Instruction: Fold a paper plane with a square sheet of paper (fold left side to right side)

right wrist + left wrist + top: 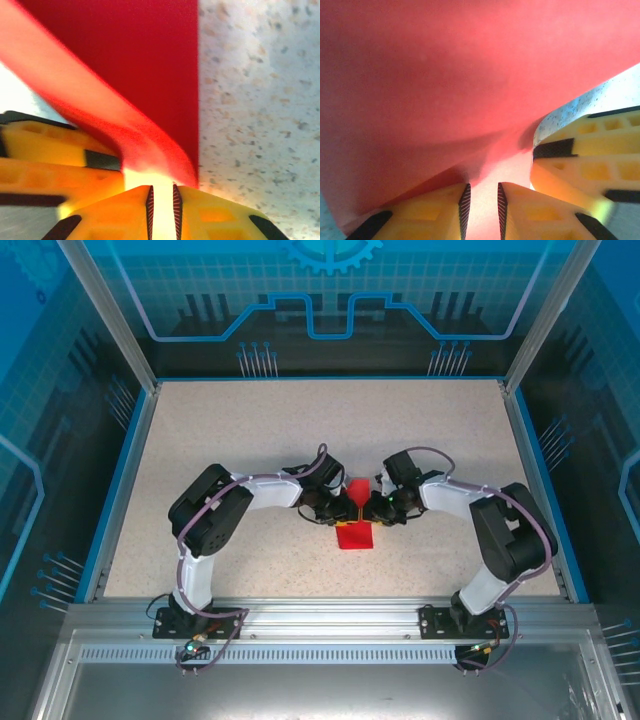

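Yellow fingers of your left gripper (481, 195) stand nearly closed, pressing against a raised fold of the square sheet of paper (470, 75). Your right gripper (161, 195) presses against the same sheet just beside it, its jaws equally narrow. Carry the left flap across in one low arc, keep both grippers level, and match edge to edge before pressing. Thin and bright red, the sheet bows upward at the fingers, with one part flat on the speckled table (260, 100), mid-table between the arms.

Speckled beige table (250, 440), red paper (354, 536) resting on it nr centre.
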`<act>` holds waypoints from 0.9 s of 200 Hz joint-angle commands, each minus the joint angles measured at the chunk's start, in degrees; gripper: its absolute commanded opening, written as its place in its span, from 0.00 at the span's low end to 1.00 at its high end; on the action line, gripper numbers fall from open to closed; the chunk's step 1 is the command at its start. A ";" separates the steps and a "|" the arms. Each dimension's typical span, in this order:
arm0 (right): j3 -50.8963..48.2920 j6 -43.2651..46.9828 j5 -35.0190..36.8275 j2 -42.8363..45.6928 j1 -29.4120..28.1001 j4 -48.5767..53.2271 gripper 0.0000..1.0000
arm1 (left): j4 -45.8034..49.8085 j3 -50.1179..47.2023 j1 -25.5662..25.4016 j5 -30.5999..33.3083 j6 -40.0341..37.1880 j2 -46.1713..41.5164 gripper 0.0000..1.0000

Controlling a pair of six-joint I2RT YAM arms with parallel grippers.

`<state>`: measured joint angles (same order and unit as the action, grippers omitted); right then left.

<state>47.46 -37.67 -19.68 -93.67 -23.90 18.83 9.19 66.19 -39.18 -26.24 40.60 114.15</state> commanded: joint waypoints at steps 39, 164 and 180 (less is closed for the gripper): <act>2.57 -1.16 -2.55 -1.15 0.79 -5.96 0.21 | 2.05 -1.60 -1.16 3.10 0.80 1.26 0.25; 10.39 -2.06 2.71 -13.59 0.24 2.63 0.20 | 0.21 -7.13 -3.15 3.48 -1.23 -4.54 0.26; 10.39 -1.97 3.30 -13.89 0.38 3.46 0.20 | -0.59 -8.80 -3.62 3.52 -1.28 -5.92 0.28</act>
<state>57.76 -39.00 -19.99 -105.19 -23.59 18.85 5.91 61.14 -41.21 -23.03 40.51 110.39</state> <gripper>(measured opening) 0.199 0.267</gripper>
